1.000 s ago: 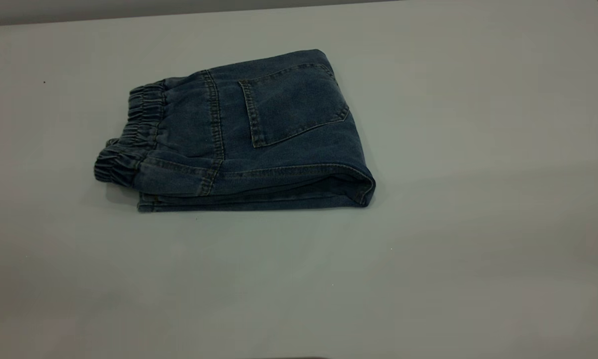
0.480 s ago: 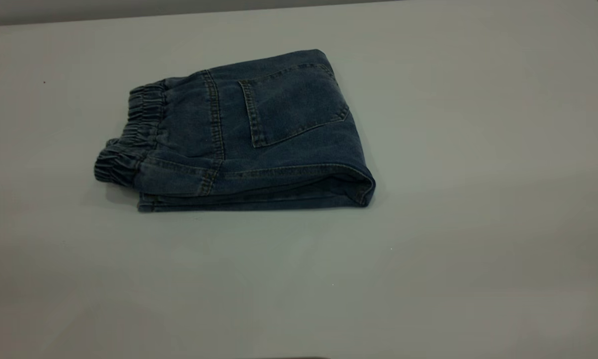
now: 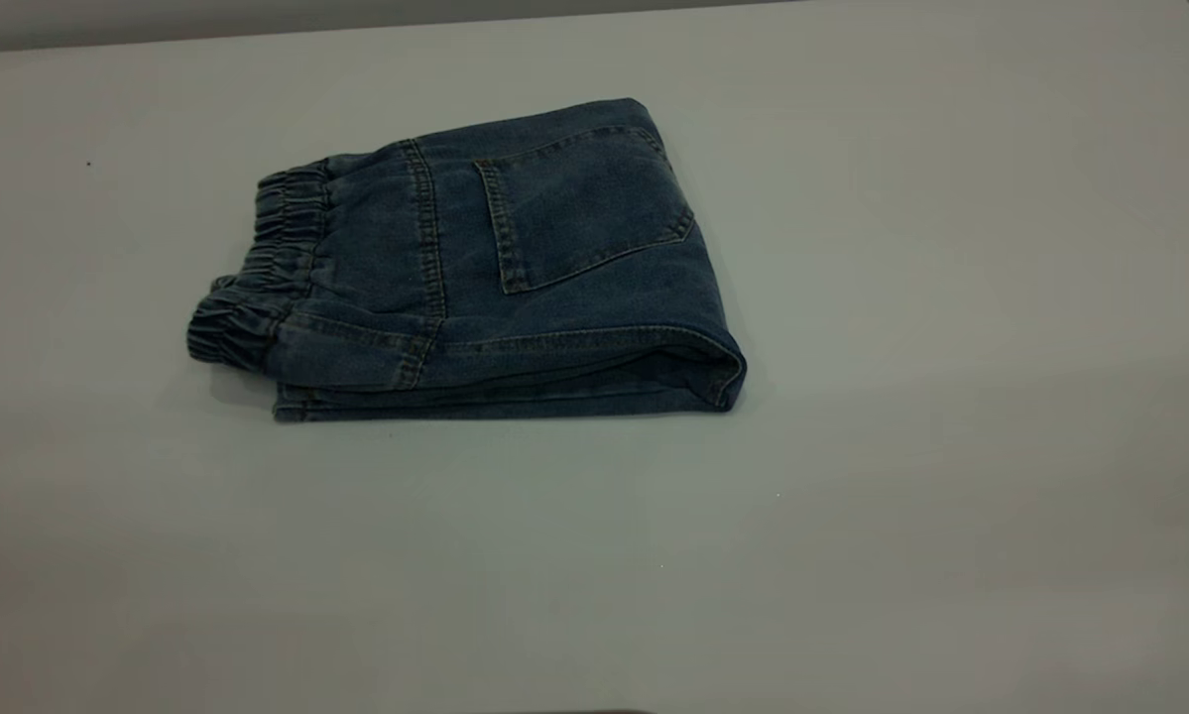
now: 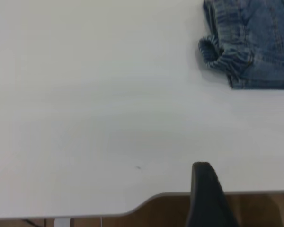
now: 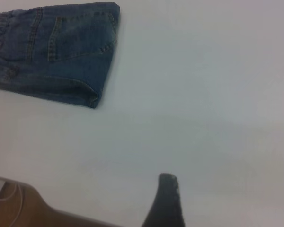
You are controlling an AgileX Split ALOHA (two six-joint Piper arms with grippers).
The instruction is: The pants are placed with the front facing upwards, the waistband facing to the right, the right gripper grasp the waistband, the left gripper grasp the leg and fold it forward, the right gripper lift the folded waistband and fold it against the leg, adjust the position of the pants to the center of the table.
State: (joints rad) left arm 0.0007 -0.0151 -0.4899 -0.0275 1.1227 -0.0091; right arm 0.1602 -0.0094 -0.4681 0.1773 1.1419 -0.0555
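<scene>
The pants [image 3: 495,268] lie folded into a compact blue denim block on the white table [image 3: 901,446], left of centre and toward the far side. The gathered waistband [image 3: 262,273] points left, a patch pocket [image 3: 579,203] faces up, and the rounded fold edge [image 3: 723,372] is at the right. Nothing touches them. Neither arm shows in the exterior view. The left gripper [image 4: 206,189] hangs over the table's near edge, well away from the waistband [image 4: 222,54]; only one black wedge of it shows. The right gripper [image 5: 166,201] likewise stays far from the pants [image 5: 61,52].
The table's near edge [image 4: 132,208] shows in the left wrist view with brown floor beyond it. The right wrist view has the table's edge [image 5: 38,201] and a pale cable [image 5: 16,201] below it. Bare tabletop surrounds the pants on all sides.
</scene>
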